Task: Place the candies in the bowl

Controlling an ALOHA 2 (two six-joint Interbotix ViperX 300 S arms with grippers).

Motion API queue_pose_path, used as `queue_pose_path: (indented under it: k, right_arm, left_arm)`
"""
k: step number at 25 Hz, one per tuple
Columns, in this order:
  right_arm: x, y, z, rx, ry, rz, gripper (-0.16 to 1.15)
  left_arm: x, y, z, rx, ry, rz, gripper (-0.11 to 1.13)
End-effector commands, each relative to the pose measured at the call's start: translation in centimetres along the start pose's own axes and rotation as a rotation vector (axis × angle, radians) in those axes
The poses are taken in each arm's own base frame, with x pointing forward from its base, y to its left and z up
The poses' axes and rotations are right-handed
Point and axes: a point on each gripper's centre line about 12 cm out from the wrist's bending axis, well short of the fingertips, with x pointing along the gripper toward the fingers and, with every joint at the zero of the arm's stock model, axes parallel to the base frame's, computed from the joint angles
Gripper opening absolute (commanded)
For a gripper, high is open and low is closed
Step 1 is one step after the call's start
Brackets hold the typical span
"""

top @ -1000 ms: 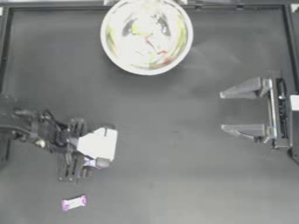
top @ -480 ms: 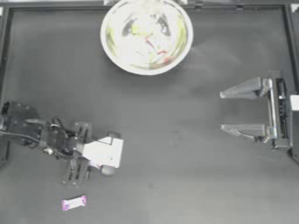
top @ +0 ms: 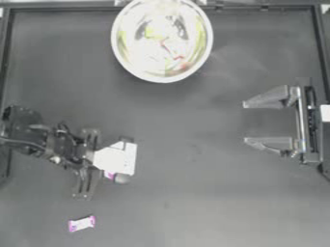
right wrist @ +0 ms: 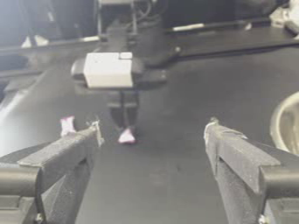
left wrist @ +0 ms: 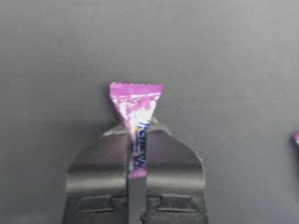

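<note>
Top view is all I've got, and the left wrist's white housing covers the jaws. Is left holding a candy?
Observer: Yes. The left wrist view shows the left gripper shut on a pink-purple candy, with one twisted end sticking out past the fingertips.
Operator: Is the grip centred?
Observer: It is. The wrapper's body sits in the seam between the jaws, and its other end shows there.
Operator: Anything near it?
Observer: In the right wrist view the gripper points down, and the loose candy lies on the table apart from the held one.
</note>
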Motion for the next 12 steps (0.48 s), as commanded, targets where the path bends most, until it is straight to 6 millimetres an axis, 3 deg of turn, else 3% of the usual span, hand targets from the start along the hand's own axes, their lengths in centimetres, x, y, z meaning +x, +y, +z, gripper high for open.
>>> queue_pose_path:
  k: [1, 6, 12]
  right_arm:
    - [0.3, 0.1, 0.7, 0.003, -0.023, 0.002, 1.00]
    - [0.2, 0.0, 0.7, 0.003, -0.032, 0.000, 1.00]
    - [0.2, 0.0, 0.8, 0.003, -0.043, 0.000, 1.00]
  left_arm:
    - [-4.8, 0.1, 1.7, 0.006, -0.161, 0.006, 0.24]
    - [-10.5, 2.4, 2.1, -0.037, -0.363, 0.055, 0.24]
    - [-16.1, 7.3, 1.5, -0.057, -0.577, 0.233, 0.24]
